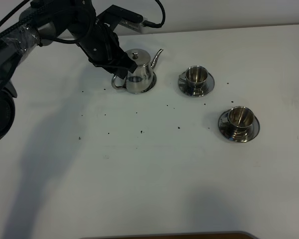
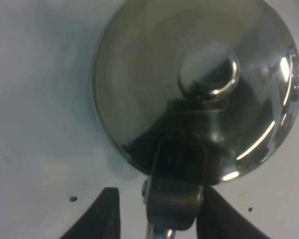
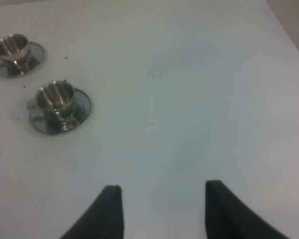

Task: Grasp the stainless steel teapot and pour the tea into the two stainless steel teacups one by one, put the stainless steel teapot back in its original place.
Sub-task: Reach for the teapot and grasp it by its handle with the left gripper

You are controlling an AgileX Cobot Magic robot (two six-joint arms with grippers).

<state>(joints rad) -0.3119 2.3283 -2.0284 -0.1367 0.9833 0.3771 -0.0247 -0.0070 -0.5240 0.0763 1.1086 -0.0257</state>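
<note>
The stainless steel teapot (image 1: 138,75) stands upright at the back of the white table, its spout pointing right. My left gripper (image 1: 120,69) hovers over the pot's left side. In the left wrist view the pot's lid and knob (image 2: 209,72) fill the frame, and the loop handle (image 2: 175,184) lies between my spread dark fingers without touching either; the left gripper (image 2: 162,214) is open. The two stainless steel teacups stand on saucers to the right of the pot, one nearer it (image 1: 196,75) and one farther forward (image 1: 239,118). My right gripper (image 3: 162,211) is open and holds nothing, with both cups (image 3: 57,97) (image 3: 12,46) lying beyond it.
Small dark specks (image 1: 142,131) are scattered over the table in front of the pot. The table's back edge (image 1: 229,27) runs close behind the pot and cups. A brown strip (image 1: 164,235) shows at the table's front edge.
</note>
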